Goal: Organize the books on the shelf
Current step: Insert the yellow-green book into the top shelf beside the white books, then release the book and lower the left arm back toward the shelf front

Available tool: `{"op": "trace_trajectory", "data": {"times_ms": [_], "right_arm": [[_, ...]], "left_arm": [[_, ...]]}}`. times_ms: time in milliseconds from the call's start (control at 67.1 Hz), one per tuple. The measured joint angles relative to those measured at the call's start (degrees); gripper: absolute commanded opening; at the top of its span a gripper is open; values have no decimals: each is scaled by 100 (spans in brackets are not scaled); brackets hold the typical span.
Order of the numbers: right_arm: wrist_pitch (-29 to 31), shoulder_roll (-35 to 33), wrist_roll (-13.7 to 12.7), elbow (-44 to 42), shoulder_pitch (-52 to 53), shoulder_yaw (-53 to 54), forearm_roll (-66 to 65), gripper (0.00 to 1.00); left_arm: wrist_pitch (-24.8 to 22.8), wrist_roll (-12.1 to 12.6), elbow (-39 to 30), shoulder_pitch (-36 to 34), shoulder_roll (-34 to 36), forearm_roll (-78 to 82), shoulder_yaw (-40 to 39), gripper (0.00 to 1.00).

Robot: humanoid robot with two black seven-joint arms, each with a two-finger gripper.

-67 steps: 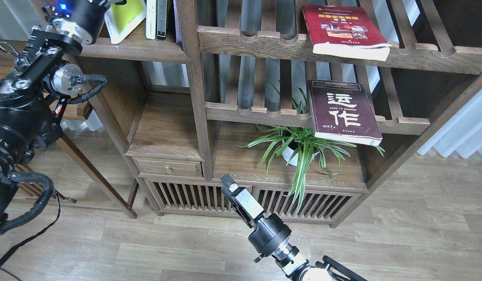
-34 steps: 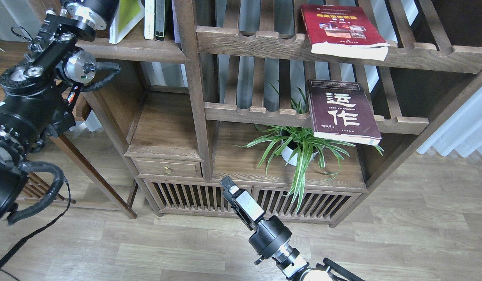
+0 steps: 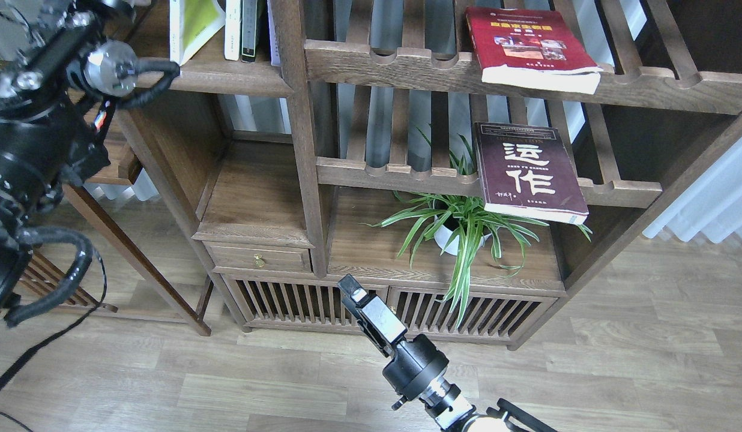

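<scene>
The yellow-green book point(image 3: 194, 24) stands nearly upright on the dark-brown shelf point(image 3: 227, 77) at the upper left, beside a thin white book point(image 3: 232, 30) and a dark-spined one point(image 3: 248, 30). The red book point(image 3: 527, 42) lies flat on the upper slatted rack point(image 3: 407, 69), its front edge overhanging the rail. The maroon book point(image 3: 527, 171) lies the same way on the lower slatted rack point(image 3: 401, 174). My left arm point(image 3: 41, 120) runs up past the top left edge, so its gripper is out of view. My right gripper point(image 3: 347, 287) hangs low in front of the cabinet, seen edge-on, with nothing in it.
A potted spider plant point(image 3: 461, 228) sits on the cabinet top below the maroon book. An upright post point(image 3: 296, 120) splits the shelf bay from the racks. A small drawer point(image 3: 260, 258) and slatted doors point(image 3: 323, 303) form the base. A table leg point(image 3: 137, 264) slants at left.
My left arm has risen, and its wrist has gone off the top edge. The yellow-green book has gone from leaning left to nearly upright. The right arm has barely moved.
</scene>
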Motion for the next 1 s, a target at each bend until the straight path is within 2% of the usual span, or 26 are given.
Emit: {"op": "trace_trajectory", "data": {"times_ms": [343,596,655,715,834,998], "right_arm": [[0,0,10,5,-57,22,-1,98],[0,0,27,384,-43,174,281,98],[0,0,27,446,-25,185,352,98],[0,0,27,493,7,206,402,98],[0,0,27,532,135,326,481,98],[0,0,0,536,207,558,570,98]], "left_arm": [[-9,78,-668,-92,105,-218,-465,70],[-7,18,-1825,607,561,-760,-519,77],[-8,3,-2062,726,587,-830,-523,83],[-8,-5,-2295,861,591,-912,-529,92],[-8,-3,-2796,1249,534,-1139,-533,99],[-28,-2,-3377,1722,518,-1376,-656,100]]}}
